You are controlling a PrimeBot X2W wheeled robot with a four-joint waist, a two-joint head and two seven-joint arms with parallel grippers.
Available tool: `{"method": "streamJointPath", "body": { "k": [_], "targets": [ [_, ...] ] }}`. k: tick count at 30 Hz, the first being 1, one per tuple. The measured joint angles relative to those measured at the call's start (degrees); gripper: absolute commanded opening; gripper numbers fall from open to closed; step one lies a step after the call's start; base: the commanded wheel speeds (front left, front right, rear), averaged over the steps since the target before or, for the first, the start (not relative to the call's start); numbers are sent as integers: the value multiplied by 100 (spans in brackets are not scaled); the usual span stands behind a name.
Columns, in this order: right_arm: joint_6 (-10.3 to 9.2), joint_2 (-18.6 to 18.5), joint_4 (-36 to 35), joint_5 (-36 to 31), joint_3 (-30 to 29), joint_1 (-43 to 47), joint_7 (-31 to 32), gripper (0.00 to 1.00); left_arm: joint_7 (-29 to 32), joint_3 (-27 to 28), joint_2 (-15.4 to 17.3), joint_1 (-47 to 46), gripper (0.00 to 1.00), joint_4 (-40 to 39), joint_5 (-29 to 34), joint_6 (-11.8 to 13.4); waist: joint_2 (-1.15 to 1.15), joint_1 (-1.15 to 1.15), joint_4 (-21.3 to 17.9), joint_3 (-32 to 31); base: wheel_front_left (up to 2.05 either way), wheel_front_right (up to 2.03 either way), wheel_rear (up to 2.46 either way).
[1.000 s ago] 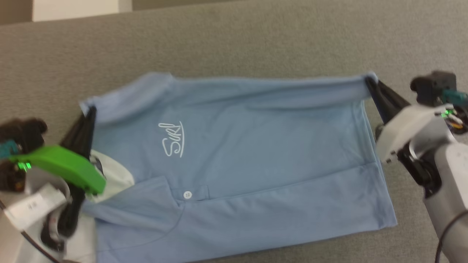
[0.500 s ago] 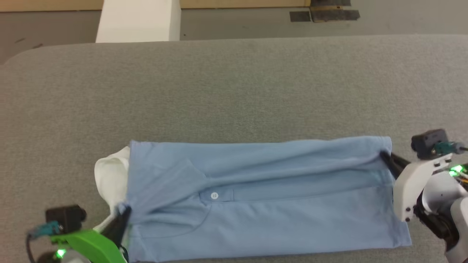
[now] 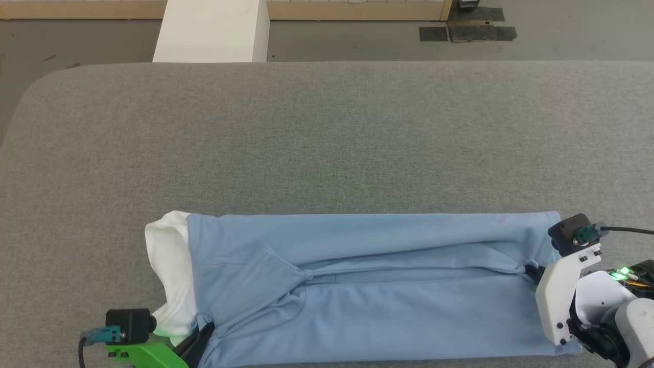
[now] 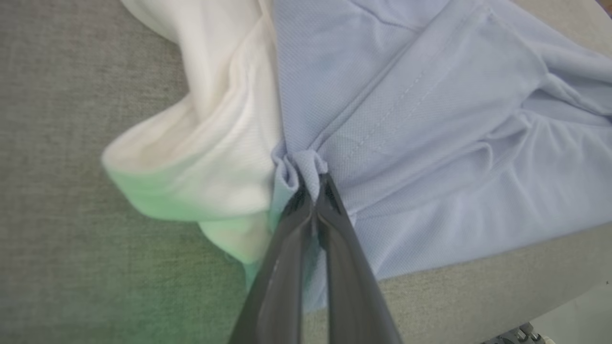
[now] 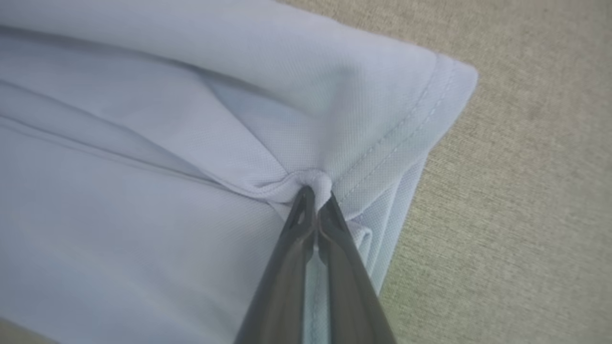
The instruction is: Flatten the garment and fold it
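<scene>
Head view: one garment [image 3: 378, 296], a long blue band at six o'clock on the grey table [image 3: 327, 143]; my left gripper [image 3: 203, 328] at seven, right gripper [image 3: 531, 270] at four. Left wrist view: jaws clamped on blue cloth beside the one white collar [image 4: 205, 157]. Right wrist view: jaws pinching the garment's corner. Lengthwise fold looks laid; next, I'd let go both and fold crosswise.

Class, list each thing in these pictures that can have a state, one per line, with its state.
Shirt: folded into a long band, flat on the table, pinched at both ends.
Collar: rumpled, poking out at the band's left end.
Left gripper: shut on shirt beside the collar.
Right gripper: shut on shirt at the hem end.
</scene>
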Motion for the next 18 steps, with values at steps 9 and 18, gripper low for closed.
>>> {"method": "streamJointPath", "body": {
  "k": [9,18],
  "targets": [
    [0,261,-232,86,-511,382,-37,100,-224,0,-258,-18,100,10,16,13,0,0,-3,-221,0,0,0],
    [0,864,-1084,64,-1477,1150,-597,100,-1352,141,-501,-41,100,-193,668,355,0,0,26,-446,0,0,0]
  ]
}}
